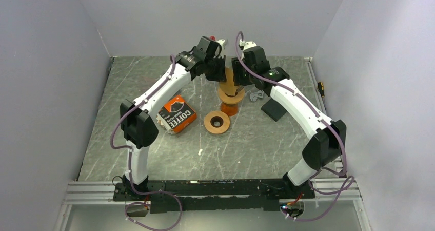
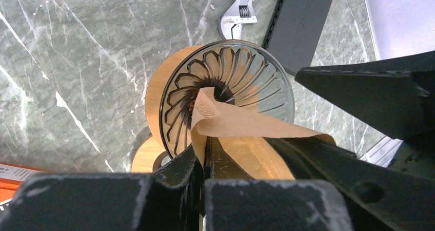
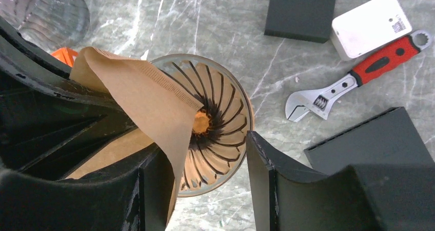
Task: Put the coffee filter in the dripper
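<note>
Over the open mouth of the dripper (image 2: pixel 246 77) hangs the coffee filter (image 2: pixel 241 126), a brown paper cone that is partly open. Its pointed end reaches toward the middle of the ribbed glass funnel, and the wide end stays high, outside the rim at 6 o'clock in the left wrist view. The filter is not seated in the dripper; whether the point touches the glass cannot be told.

The left gripper (image 2: pixel 202 154) has its fingers pressed together on the wide end of the paper. The right gripper (image 3: pixel 205 146) is just beside it with its fingers (image 3: pixel 272 190) apart and the dripper visible between them; one edge of the paper lies over its other finger.

In the top view, a wooden ring (image 1: pixel 209 123) lies at 7 o'clock from the dripper, and an orange box (image 1: pixel 177 114) at 8 o'clock, farther out. A wrench (image 3: pixel 328 92) with a red handle lies at 3 o'clock, a black block (image 1: pixel 274 109) at 4 o'clock. A white box (image 3: pixel 370 25) is beside the wrench handle. All stand on the grey marble table (image 1: pixel 246 149).
</note>
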Robot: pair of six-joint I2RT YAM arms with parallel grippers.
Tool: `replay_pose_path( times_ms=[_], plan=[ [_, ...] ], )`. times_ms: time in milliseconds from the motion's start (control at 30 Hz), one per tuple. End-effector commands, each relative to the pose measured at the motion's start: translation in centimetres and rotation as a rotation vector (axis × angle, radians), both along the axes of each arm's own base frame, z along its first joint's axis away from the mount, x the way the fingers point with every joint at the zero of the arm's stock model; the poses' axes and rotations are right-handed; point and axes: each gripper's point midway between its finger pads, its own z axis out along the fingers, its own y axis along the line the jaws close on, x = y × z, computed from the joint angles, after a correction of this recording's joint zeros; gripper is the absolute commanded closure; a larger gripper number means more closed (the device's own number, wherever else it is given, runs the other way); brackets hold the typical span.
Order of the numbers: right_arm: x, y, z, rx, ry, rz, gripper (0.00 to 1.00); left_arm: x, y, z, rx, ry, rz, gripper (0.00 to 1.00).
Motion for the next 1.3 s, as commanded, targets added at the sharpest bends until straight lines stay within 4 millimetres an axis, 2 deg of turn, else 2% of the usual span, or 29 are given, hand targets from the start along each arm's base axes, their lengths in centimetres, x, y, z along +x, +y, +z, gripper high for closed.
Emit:
replay_pose_path(
  times_ms=[0, 100, 200, 400, 567, 700, 933, 1267],
  plan=[
    [0.5, 0.6, 1.0, 0.015, -0.010, 0.020, 0.45, 0.4, -0.3, 2.0, -0.021, -0.048, -0.019, 0.93],
    [0.6, 0.7, 0.6, 0.014, 0.000, 0.022, 0.44, 0.6, -0.3, 2.1, -0.026, -0.055, -0.020, 0.86],
    [0.7, 0.8, 0.2, 0.010, 0.015, 0.022, 0.43, 0.7, -0.4, 2.2, -0.027, -0.064, -0.024, 0.71],
    [0.8, 0.9, 0.2, 0.003, 0.029, 0.018, 0.40, 1.0, -0.1, 2.5, -0.009, -0.071, -0.021, 0.48],
    [1.0, 0.8, 0.2, -0.002, 0.035, 0.015, 0.38, 1.3, 0.9, 3.0, 0.025, -0.108, 0.004, 0.32],
    [1.1, 0.7, 0.4, -0.006, 0.034, 0.012, 0.34, 1.6, 1.9, 3.4, 0.066, -0.143, 0.024, 0.22],
    [1.1, 1.0, 1.0, 0.010, 0.029, 0.024, 0.26, 1.7, 2.8, 2.9, 0.110, -0.155, 0.035, 0.17],
    [1.6, 2.2, -1.0, 0.113, 0.129, 0.097, 0.21, 1.9, 3.2, 1.4, 0.055, -0.068, 0.034, 0.15]
  ],
)
